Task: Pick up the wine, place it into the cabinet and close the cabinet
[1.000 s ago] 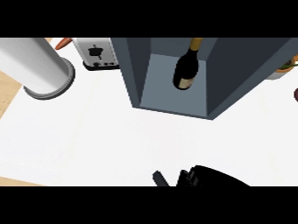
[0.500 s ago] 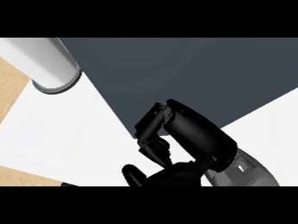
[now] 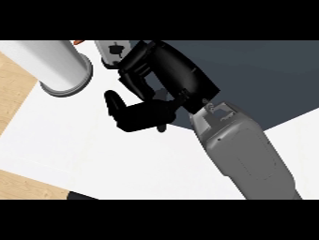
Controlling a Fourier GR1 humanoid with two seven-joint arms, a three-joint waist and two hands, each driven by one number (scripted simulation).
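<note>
White counter top [image 3: 86,145] on pale wood: the right hand [image 3: 166,77] is reaching over the dark grey cabinet [image 3: 273,79], apparently at the door, fingers curled on nothing, beside a white cylinder [image 3: 58,65]; no wine bottle is showing.

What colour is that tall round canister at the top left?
White, with a grey base rim; the canister shows in the head view.
</note>
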